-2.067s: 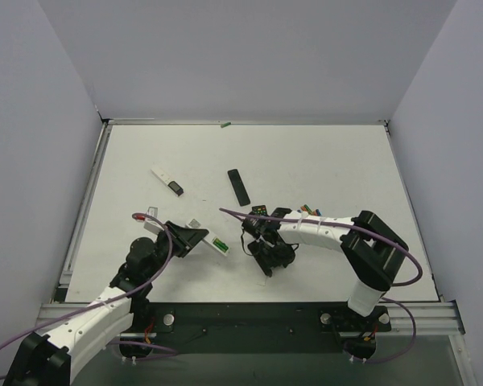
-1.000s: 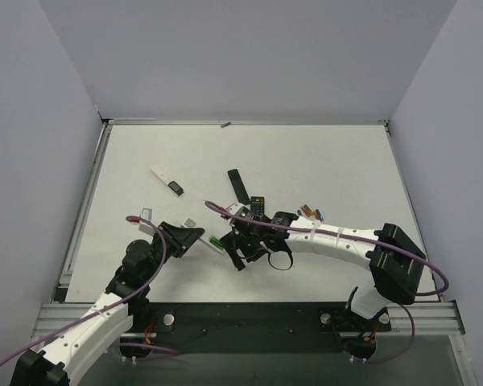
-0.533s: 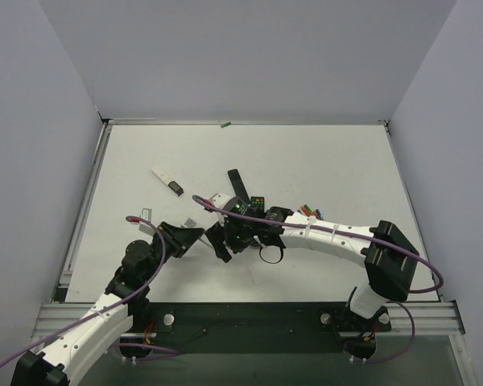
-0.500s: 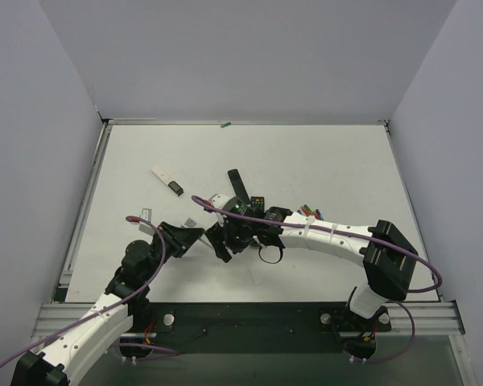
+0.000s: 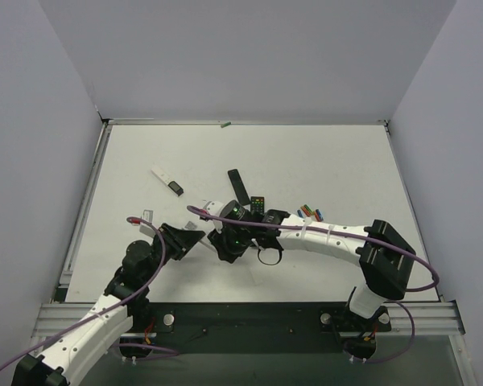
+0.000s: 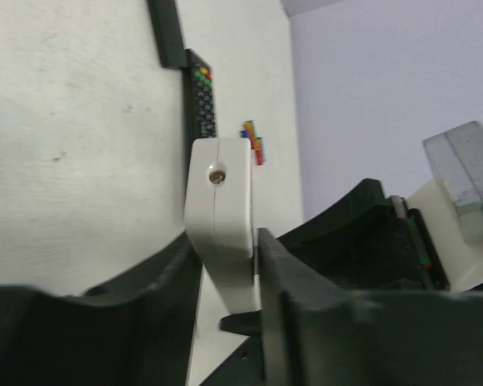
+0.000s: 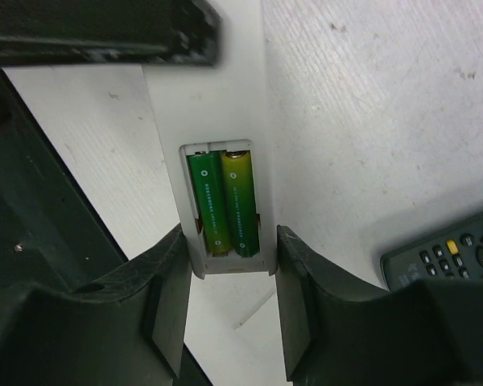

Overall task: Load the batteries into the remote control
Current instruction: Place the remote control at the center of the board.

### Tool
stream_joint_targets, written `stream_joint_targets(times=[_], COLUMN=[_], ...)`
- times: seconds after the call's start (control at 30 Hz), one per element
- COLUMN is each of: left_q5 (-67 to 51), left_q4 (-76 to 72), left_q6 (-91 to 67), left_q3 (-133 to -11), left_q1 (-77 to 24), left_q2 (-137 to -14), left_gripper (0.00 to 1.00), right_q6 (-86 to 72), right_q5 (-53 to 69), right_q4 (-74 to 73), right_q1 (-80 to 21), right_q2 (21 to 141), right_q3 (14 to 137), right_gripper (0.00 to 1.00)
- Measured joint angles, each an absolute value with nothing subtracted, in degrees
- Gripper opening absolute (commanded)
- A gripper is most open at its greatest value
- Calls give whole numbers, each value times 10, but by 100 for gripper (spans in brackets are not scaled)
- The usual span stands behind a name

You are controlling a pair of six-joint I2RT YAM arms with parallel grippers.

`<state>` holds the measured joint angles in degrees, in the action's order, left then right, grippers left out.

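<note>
The left gripper pinches the white remote by one end near the table's front edge, left of middle, so its bay faces up. Two green batteries lie inside (side by side). The right gripper hangs over them, fingers partly closed around the remote's end, maybe to press them flat.

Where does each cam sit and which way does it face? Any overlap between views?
Top external: above and behind the bases, looking down at the table; both arms show.
Left wrist: on the left arm, looking along the table; left hand clamps the white remote.
Right wrist: looking down into the remote's bay at two green batteries; right hand straddles it.
Shared: all three see the black remote.
</note>
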<state>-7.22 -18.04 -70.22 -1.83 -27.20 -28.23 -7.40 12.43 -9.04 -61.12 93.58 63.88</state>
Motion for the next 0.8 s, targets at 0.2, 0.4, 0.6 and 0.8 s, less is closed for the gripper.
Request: stream_joint_targets(times=[0.2,0.4,0.6,0.8], left_q5=[-27,72,150,185], left_q4=[0,213,312,356], left_q6=[-649,-606,-548,-477], left_q3=[-44,-176,-275,-319], left_q1=[-272,-272,-272,-272], left_q2=[-242,-210,-164,-139], left_gripper=[87,87,87,85], right_q6=[-68,-43,1,39], right_q5=[117,115,130,150], right_q4=[-94,-109,-124,-152], right_q1=[-591,-583,-599,-620], right_q2=[926,927,979,1039], right_q3=[588,575,606,647], right_gripper=[0,0,0,5])
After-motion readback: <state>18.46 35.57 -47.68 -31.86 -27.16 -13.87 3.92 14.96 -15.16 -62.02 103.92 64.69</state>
